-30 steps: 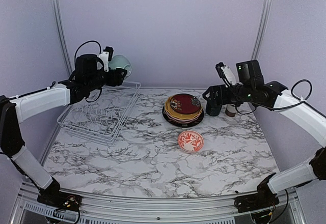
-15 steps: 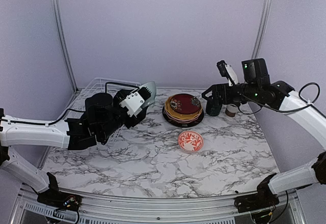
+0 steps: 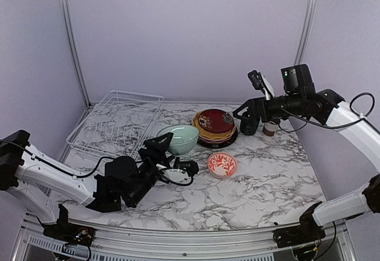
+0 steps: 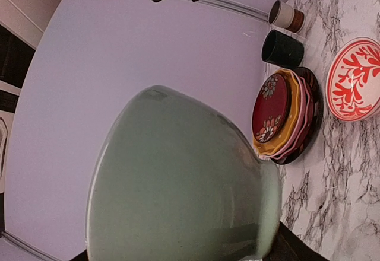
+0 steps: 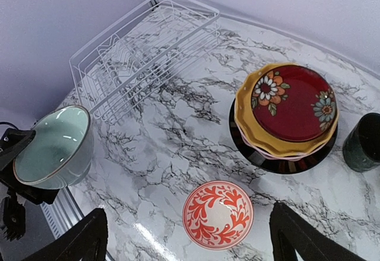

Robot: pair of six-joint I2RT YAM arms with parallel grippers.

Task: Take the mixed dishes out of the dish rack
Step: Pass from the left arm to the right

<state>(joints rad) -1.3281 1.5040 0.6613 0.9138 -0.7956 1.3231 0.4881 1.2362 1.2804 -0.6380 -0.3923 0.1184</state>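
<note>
1. At the far left, the dish rack is seen standing on the marble table.
2. Just right of the rack's near corner, the pale green bowl is pinched by the left gripper with its mouth turned upward. The bowl is held clear of the table.
3. Near the middle, a red-and-white patterned dish is laid on the table.
4. Just beyond it, a stack of plates is found, with black at the bottom, then pink, then scalloped orange-yellow, and dark red floral on top.
5. Right of the stack, the dark teal mug and a small pale cup are set side by side.
6. Above the mug, the right gripper is held with its fingers spread wide and nothing between them.
</note>
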